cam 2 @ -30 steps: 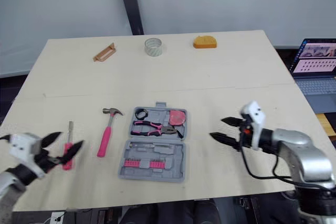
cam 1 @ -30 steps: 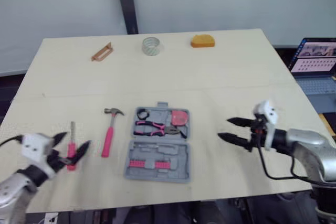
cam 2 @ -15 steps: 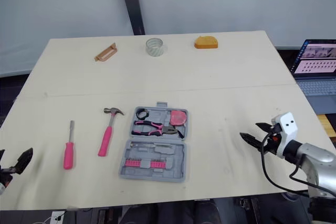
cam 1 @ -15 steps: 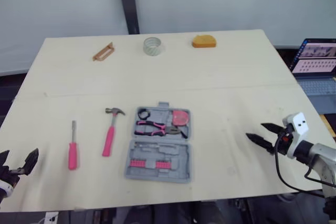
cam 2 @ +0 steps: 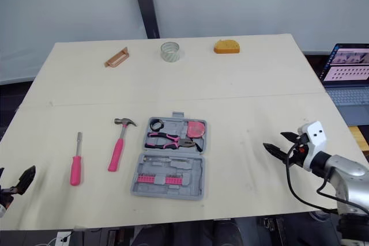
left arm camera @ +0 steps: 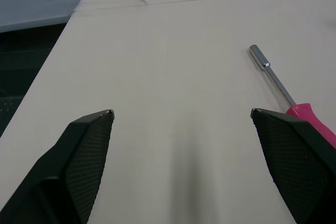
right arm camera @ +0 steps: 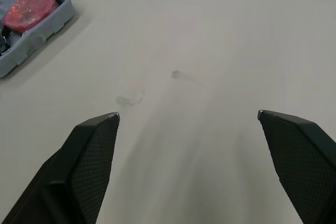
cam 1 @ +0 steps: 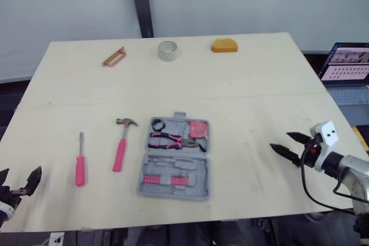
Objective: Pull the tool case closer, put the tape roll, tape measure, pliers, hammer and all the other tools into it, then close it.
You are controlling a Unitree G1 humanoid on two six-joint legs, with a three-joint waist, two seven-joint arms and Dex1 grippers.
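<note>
The grey tool case (cam 1: 147, 184) lies open near the table's front middle, holding pink pliers (cam 1: 173, 140), a red tape measure (cam 1: 198, 128) and a row of bits. Left of it lie a pink-handled hammer (cam 1: 121, 149) and a pink screwdriver (cam 1: 80, 159). At the far edge sit a tape roll (cam 1: 166, 50), an orange bread slice (cam 1: 223, 45) and a brown handled tool (cam 1: 113, 57). My left gripper (cam 1: 18, 178) hovers open at the near left corner, left of the screwdriver (left arm camera: 294, 103). My right gripper (cam 1: 281, 141) is open and empty, well right of the case (right arm camera: 31, 24).
An open laptop (cam 1: 346, 64) stands off the table's right side. A dark post (cam 1: 138, 1) rises behind the far edge. Bare tabletop (cam 1: 242, 102) lies between the case and the far tools, and to the case's right.
Over the second, my left gripper drew back from over the screwdriver to the near left corner. My right gripper moved right, away from the case. Both barely moved in the last half second.
</note>
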